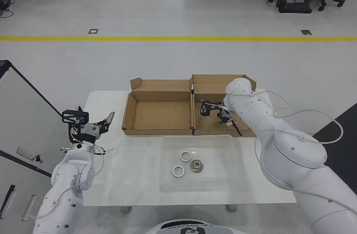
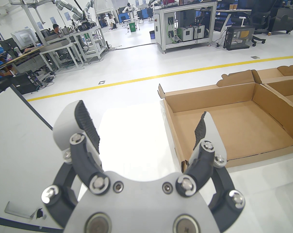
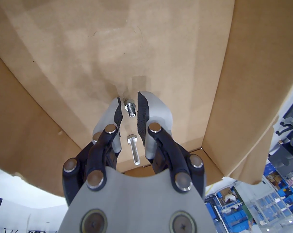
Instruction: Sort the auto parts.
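Note:
My right gripper [image 3: 128, 98] is low inside the right cardboard box [image 1: 216, 83]. Its fingers are open by a narrow gap around a short silver bolt [image 3: 130, 109] that does not touch both pads. A longer bolt [image 3: 134, 149] lies on the box floor just to the right. In the top view this gripper [image 1: 224, 119] is near the box's middle. My left gripper [image 2: 141, 109] is open and holds nothing. It hovers over the table's left edge [image 1: 105, 123], left of the left cardboard box [image 2: 233, 127]. Two white rings [image 1: 184, 155] and a metal hub [image 1: 196, 166] lie in a clear tray [image 1: 167, 181].
The two open boxes stand side by side at the table's back, with flaps raised. The left box [image 1: 158, 115] has a bare floor. The clear tray sits in front of them near the table's front edge. A white board leans left of the table.

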Tool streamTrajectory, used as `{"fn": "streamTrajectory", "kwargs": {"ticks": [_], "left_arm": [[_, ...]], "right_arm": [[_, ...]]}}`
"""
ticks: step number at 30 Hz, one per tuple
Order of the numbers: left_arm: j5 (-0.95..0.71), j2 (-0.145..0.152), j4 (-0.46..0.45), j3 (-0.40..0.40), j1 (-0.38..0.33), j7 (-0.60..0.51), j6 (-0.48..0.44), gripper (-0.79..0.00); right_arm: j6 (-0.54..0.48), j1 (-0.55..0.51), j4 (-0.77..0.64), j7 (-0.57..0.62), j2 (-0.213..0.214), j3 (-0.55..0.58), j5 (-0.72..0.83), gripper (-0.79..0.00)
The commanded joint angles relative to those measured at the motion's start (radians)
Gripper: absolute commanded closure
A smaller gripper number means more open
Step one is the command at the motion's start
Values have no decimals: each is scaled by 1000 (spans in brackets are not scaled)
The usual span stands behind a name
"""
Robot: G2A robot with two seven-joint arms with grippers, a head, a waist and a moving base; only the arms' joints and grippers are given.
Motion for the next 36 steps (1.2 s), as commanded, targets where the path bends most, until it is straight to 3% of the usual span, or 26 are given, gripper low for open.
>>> {"fn": "streamTrajectory", "kwargs": {"ticks": [1, 8, 10, 11, 23, 36], "left_arm": [[0, 0, 0, 0, 0, 0, 0, -785], [0, 0, 0, 0, 0, 0, 0, -785], [0, 0, 0, 0, 0, 0, 0, -785], [0, 0, 0, 0, 0, 0, 0, -785], [0, 0, 0, 0, 0, 0, 0, -785], [0, 0, 0, 0, 0, 0, 0, -785]], "right_arm": [[0, 4, -2, -10, 1, 2, -3, -160], [-3, 27, -3, -61, 9, 11, -10, -382], [-5, 34, -3, -80, 13, 15, -8, -600], [-7, 37, -4, -92, 14, 18, -7, -785], [-43, 94, -15, -319, 58, 60, 20, -785], [-118, 131, -114, -577, 152, 125, 75, -785]]}}
